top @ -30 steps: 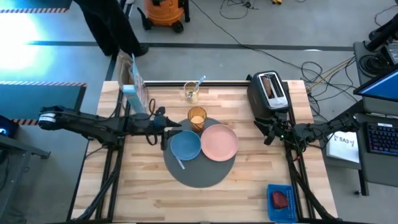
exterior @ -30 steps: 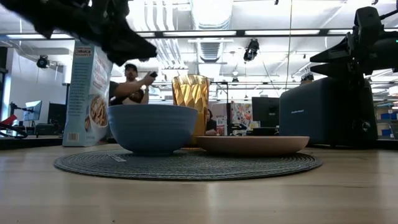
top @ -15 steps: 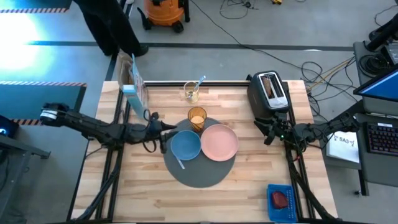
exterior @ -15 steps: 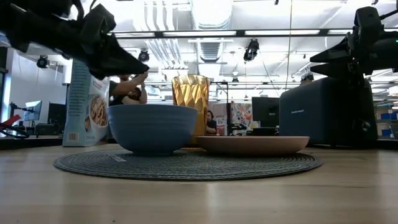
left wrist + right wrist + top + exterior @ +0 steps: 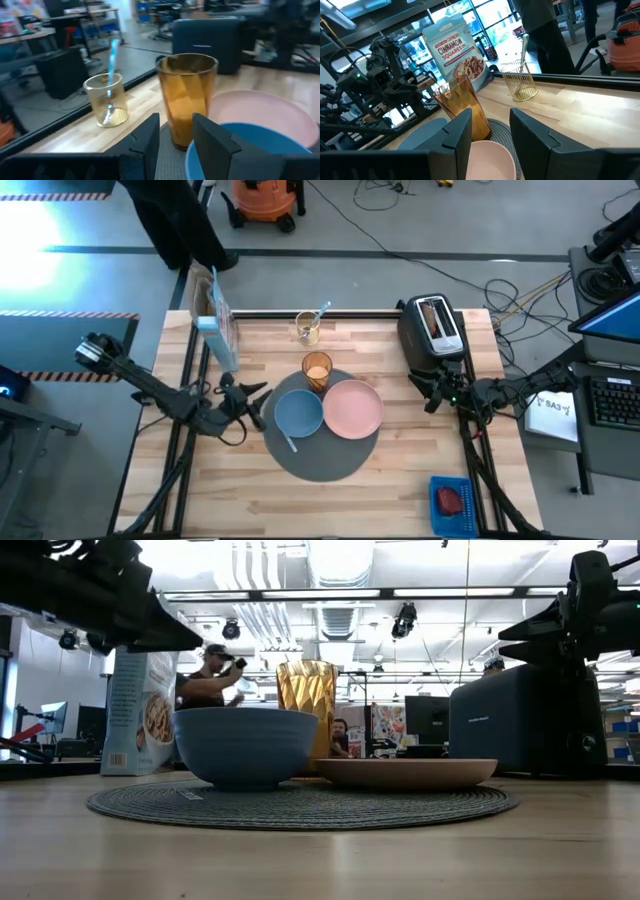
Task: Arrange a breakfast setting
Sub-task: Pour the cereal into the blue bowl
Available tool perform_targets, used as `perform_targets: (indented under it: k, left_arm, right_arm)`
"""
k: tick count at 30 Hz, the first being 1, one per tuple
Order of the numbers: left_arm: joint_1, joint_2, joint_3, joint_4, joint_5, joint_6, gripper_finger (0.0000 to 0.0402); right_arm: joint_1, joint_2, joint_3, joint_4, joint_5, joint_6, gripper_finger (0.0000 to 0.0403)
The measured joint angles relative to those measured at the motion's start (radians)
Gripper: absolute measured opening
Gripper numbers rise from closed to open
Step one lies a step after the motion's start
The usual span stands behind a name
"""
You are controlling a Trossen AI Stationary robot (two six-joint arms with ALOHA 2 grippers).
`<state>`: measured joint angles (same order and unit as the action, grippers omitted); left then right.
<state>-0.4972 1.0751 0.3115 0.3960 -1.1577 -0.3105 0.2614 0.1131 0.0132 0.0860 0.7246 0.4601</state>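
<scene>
The light-blue spoon (image 5: pixel 289 442) stands in the clear glass; left hand (image 5: pixel 256 395) spread beside the blue bowl; right hand (image 5: pixel 428 392) spread by the toaster (image 5: pixel 432 328).

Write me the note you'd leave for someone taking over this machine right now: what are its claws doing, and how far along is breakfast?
Left gripper: open, empty, just left of the mat.
Right gripper: open, empty, waiting below the toaster.
Done: blue bowl, pink plate and amber tumbler are on the mat.
Left: toast sits in the toaster; a blue spoon stands in the clear glass; the red food piece lies in the blue tray.
</scene>
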Motion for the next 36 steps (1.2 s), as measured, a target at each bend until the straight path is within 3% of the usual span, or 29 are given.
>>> perform_targets:
  k: [11, 17, 22, 27, 36]
  left_arm:
    - [-0.078, 0.125, 0.0, -0.001, -0.259, -0.27, 0.0103]
    - [-0.132, 0.208, 0.0, 0.0, -0.409, -0.384, 0.0137]
    - [-0.135, 0.266, 0.0, -0.007, -0.414, -0.422, 0.0182]
    - [-0.132, 0.306, 0.0, -0.041, -0.414, -0.343, 0.0212]
    - [-0.065, 0.314, 0.026, -0.046, -0.407, -0.353, 0.0224]
  right_arm:
    - [0.0, 0.0, 0.0, 0.0, 0.0, 0.0, 0.0123]
    - [0.0, 0.0, 0.0, 0.0, 0.0, 0.0, 0.0123]
    - [0.0, 0.0, 0.0, 0.0, 0.0, 0.0, 0.0123]
    - [0.0, 0.0, 0.0, 0.0, 0.0, 0.0, 0.0123]
    - [0.0, 0.0, 0.0, 0.0, 0.0, 0.0, 0.0123]
